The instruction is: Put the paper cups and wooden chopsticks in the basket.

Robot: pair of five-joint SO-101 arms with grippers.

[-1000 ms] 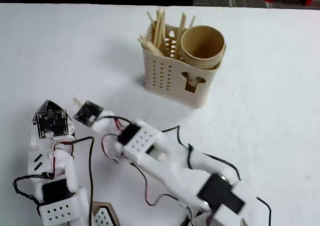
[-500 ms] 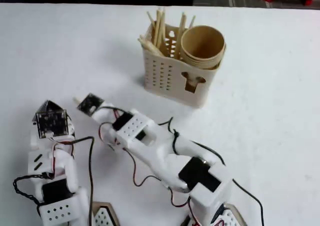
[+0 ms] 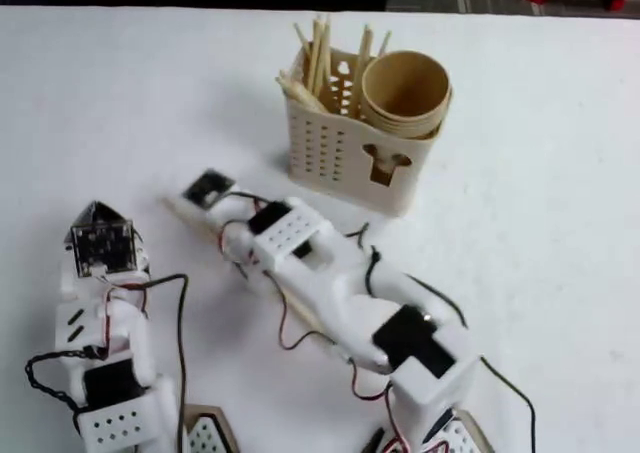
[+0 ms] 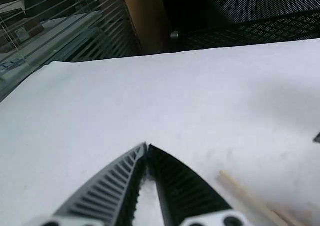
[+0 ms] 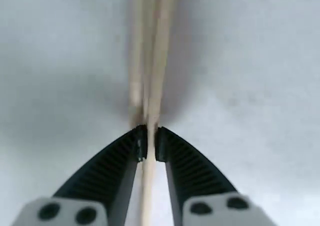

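Right wrist view shows the wooden chopsticks (image 5: pixel 150 61) as a pair lying on the white table (image 5: pixel 260 61), and the right end effector (image 5: pixel 148 136) is clenched on just one of them with both black fingers pressing the wood. In the high view the same pair (image 3: pixel 180 211) lies at 8 o'clock from the basket (image 3: pixel 345 158), with the right end effector (image 3: pixel 203 205) over its far end.

Compared with one second ago, this end effector has moved toward 1 o'clock, nearer to the basket, and the pair's tip has shifted with it. The basket stands at 12 o'clock on the table. It holds the stacked paper cups (image 3: pixel 405 93) at its 3 o'clock side and more chopsticks (image 3: pixel 318 48) upright at its 9 o'clock side.

The left end effector (image 4: pixel 148 147) is closed on nothing, and it has stayed at 8 o'clock (image 3: pixel 97 209).
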